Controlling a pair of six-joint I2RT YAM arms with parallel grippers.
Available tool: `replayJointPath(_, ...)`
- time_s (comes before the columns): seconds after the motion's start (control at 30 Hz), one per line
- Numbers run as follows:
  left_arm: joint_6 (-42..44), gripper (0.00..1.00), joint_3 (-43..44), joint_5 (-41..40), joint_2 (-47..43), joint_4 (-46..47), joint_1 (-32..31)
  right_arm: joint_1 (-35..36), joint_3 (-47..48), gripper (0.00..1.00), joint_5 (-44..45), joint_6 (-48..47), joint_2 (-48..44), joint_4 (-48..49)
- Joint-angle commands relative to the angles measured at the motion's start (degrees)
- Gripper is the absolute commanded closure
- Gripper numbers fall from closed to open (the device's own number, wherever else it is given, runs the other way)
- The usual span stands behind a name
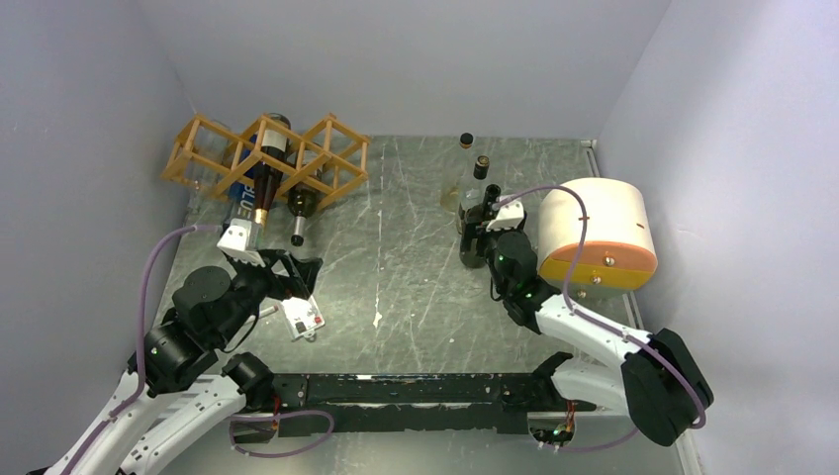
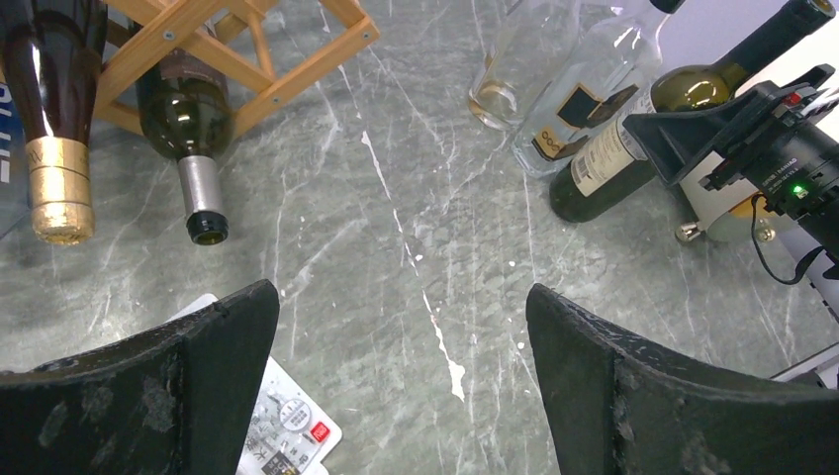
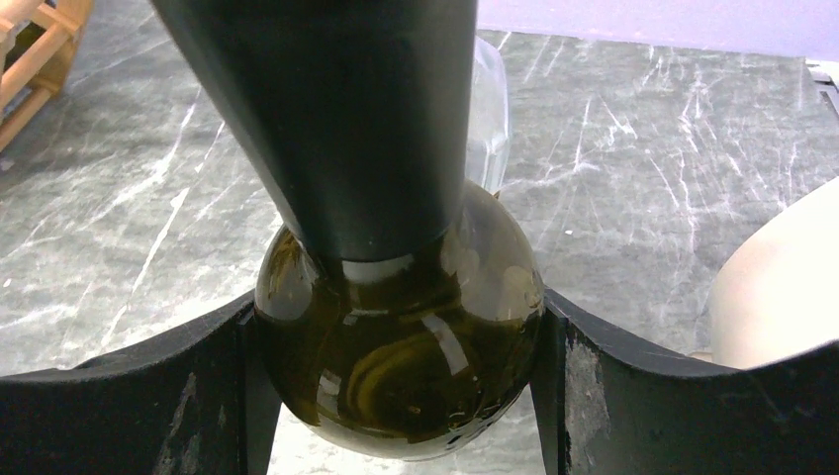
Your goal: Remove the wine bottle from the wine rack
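My left end effector (image 2: 401, 292) is wide open just in front of the wine rack (image 2: 307, 67), gold-foil wine bottle (image 2: 54, 99) neck pointing out my way; right end effector (image 3: 396, 327) is clamped on a green bottle (image 3: 396, 376).

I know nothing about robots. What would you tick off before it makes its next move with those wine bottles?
1. Hold of right gripper on green bottle: ok, fingers press both sides.
2. Green bottle out of wine rack: ok, well away from it.
3. Spare left gripper: ok, open and empty.
4. Rack emptied: not ok, gold-foil bottle and grey-capped bottle lie in it.
5. Gap to clear bottles beside the green one: cannot tell.
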Motion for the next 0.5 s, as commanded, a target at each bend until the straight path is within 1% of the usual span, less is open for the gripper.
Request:
replayJointPath(0.0, 2.06, 0.02, -0.13, -1.16, -0.44, 3.16, -0.25, -1.4, 2.12, 1.0, 0.44, 0.26, 0.22, 11.44)
replayJointPath(0.17, 2.25, 0.02, -0.07, -1.04, 0.08, 3.2, -0.23, -2.25, 0.19, 1.0, 0.54, -0.21, 1.46, 13.82)
replayJointPath(0.27, 2.25, 0.02, 0.0, -1.13, -0.15, 3.14, -0.27, -2.41, -0.16, 1.0, 0.52, -0.37, 2.1, 12.71)
replayJointPath(0.47, 2.16, 0.02, -0.1, -1.55, -1.03, 3.12, -0.25, -2.5, -0.62, 0.72, 0.78, -0.03, 2.17, 10.78)
